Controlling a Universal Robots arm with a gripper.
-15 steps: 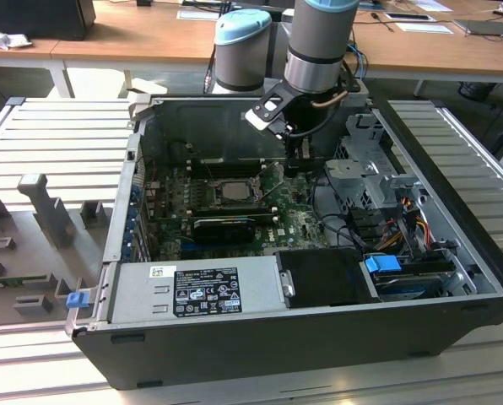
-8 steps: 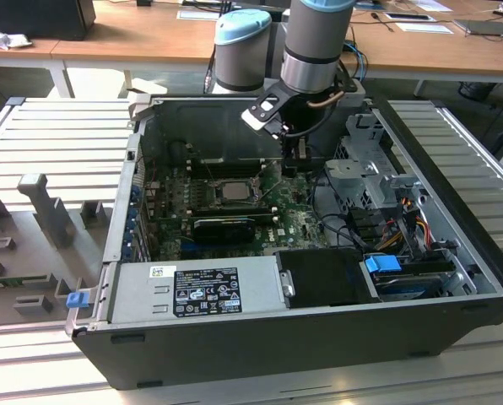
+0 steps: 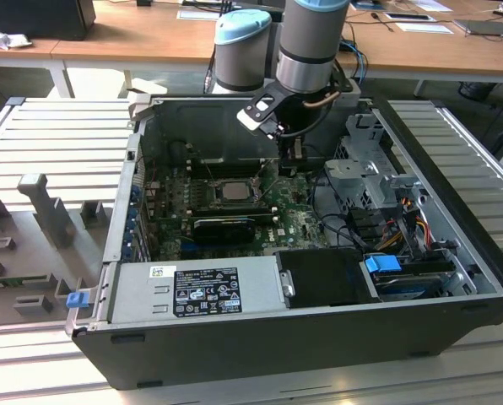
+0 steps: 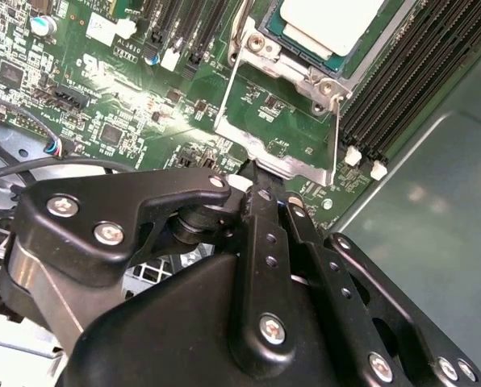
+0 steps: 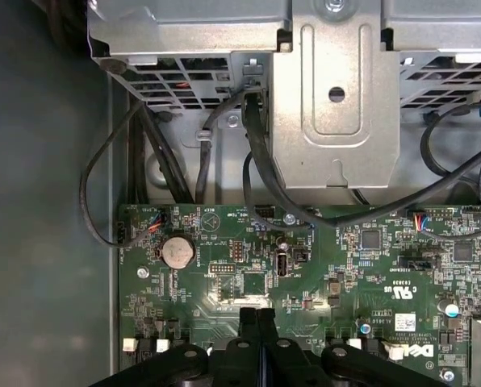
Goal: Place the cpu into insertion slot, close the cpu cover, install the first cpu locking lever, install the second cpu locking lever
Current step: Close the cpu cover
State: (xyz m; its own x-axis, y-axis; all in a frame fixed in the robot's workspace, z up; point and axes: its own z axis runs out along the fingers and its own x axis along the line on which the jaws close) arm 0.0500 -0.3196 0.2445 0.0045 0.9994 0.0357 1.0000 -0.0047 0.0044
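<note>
shut tool at the open cpu cover's free edge, chip already seated

exterior view: the black two-finger tool (image 3: 290, 164) reaches into the open black computer case (image 3: 319, 337), near the small pale silvery square cpu (image 3: 233, 191), which lies flat and face up. second wrist view: the tool is closed at the thin square silvery metal cpu cover (image 4: 293, 169). the cover runs from its hinge at the metal-rimmed insertion slot (image 4: 261, 44) out to the tool, probably there to swing it over the chip. first wrist view: the tips meet above the green motherboard (image 5: 248, 258).
</note>
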